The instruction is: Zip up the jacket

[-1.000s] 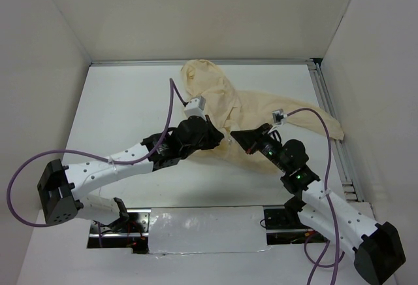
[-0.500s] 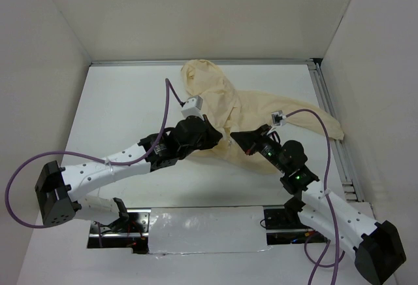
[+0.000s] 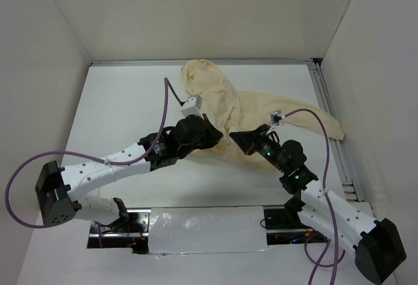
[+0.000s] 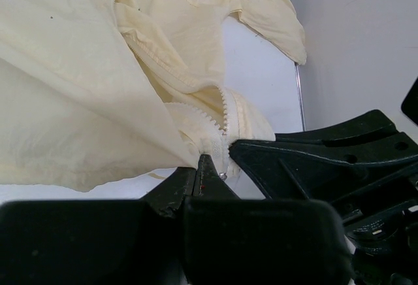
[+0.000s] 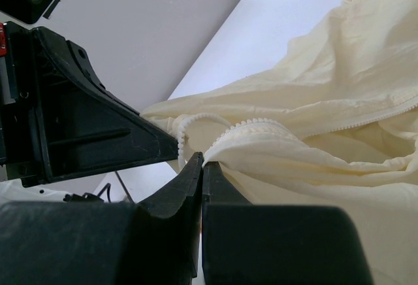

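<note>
Jacket [image 3: 261,112] is crumpled on the white desk [image 3: 130,102], hood toward the far wall, one sleeve trailing off right, front hem nearest the arms. Both arms meet at that hem. Left gripper [image 4: 208,167]: jaws clenched on the btm end of the zip, fabric bunched right at the tips, w/ a small metal bit [image 4: 223,176] just beside them (slider or pin, can't tell which). Right gripper [image 5: 199,164]: jaws pinched tight on the opposite edge, zip teeth [image 5: 248,125] curling up and away from the tips. The two grippers are nearly touching.

Looks like the start of the job — the zip gapes open above the pinch and the two rows aren't mated. To do this well, hold one side as a firm anchor and keep that edge taut. Bring the rows parallel before any pull. Then draw along the zip line, not across it. The fabric's soft, so slack will prob. snag; small, steady moves.
</note>
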